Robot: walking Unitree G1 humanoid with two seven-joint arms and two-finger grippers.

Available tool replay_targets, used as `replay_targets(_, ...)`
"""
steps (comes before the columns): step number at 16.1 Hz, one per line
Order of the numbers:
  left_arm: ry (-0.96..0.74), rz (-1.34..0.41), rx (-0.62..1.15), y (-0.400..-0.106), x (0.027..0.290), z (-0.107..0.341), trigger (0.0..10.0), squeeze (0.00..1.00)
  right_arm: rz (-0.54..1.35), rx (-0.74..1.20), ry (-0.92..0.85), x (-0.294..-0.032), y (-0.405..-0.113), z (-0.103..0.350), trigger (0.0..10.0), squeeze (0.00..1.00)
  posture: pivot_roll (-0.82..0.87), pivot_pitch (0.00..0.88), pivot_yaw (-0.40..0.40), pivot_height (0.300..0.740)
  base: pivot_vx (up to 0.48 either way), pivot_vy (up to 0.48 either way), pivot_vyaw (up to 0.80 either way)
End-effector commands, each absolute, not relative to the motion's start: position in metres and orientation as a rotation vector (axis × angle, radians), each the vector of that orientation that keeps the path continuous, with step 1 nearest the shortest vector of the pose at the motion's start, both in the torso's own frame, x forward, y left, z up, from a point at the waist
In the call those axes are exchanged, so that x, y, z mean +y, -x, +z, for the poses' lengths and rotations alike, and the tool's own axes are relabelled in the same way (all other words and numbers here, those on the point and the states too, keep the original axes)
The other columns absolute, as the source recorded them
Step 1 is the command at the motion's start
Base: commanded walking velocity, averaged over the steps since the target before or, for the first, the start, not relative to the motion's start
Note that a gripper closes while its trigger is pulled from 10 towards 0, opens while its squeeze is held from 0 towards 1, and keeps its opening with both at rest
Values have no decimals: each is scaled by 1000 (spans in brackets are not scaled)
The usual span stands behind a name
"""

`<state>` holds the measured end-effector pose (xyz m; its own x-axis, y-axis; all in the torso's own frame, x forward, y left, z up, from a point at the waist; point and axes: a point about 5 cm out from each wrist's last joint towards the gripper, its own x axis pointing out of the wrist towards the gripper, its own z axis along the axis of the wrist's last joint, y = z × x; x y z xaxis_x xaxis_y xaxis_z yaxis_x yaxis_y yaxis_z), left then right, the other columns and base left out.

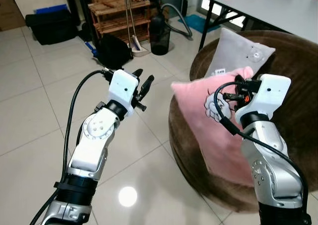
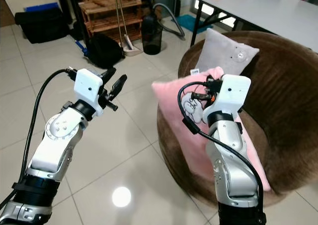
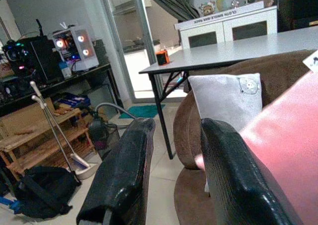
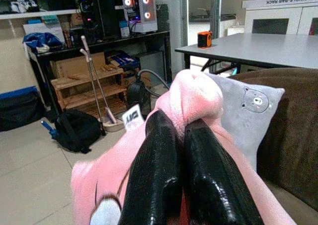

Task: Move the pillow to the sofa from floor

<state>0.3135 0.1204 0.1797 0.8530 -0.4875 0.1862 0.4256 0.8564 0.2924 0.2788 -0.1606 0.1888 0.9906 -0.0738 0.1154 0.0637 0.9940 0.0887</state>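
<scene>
A pink pillow [image 1: 198, 115] with a white cartoon print hangs in the air in front of the round brown sofa [image 1: 293, 71]. My right gripper [image 1: 240, 84] is shut on the pillow's upper corner; in the right wrist view its fingers [image 4: 169, 175] pinch the pink fabric [image 4: 194, 93]. My left gripper [image 1: 144, 83] hangs open over the tiled floor to the left of the sofa, holding nothing, with its fingers [image 3: 124, 175] apart in the left wrist view. A grey pillow [image 1: 236, 53] leans on the sofa's back behind the pink one.
A white table [image 1: 268, 6] with black legs stands behind the sofa. A wooden rack [image 1: 119, 16], a broom and dustpan [image 1: 134, 41], a black bin [image 1: 160, 34], a black backpack [image 1: 113, 50] and a black bag [image 1: 47, 25] line the far side of the floor.
</scene>
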Motion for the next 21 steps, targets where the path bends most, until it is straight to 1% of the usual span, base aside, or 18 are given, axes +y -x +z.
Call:
replay_targets(1,-246,-489,-256,-314,121,181,10000,0,-64,-156,-83,-159,-279,198,10000,0,-37,13,-15,740,349,0,-800)
replay_targets(11,-266,-537,-238,-314,118,178,10000,0,-110,-141,-106,-162,-278,193,10000,0,-35,24,9,740,351,0,-800)
replay_targets(15,-270,-543,-235,-312,119,177,10000,0,-99,-136,-123,-159,-278,193,10000,0,-25,31,-3,740,352,0,-800)
replay_targets(18,-272,-574,-215,-307,120,174,10000,0,-53,-126,-212,-152,-279,195,10000,0,-18,35,-16,740,96,0,0)
replay_targets(21,-278,-589,-232,-299,124,173,10000,0,27,-107,-248,-141,-283,205,10000,0,-11,42,-35,740,0,0,0)
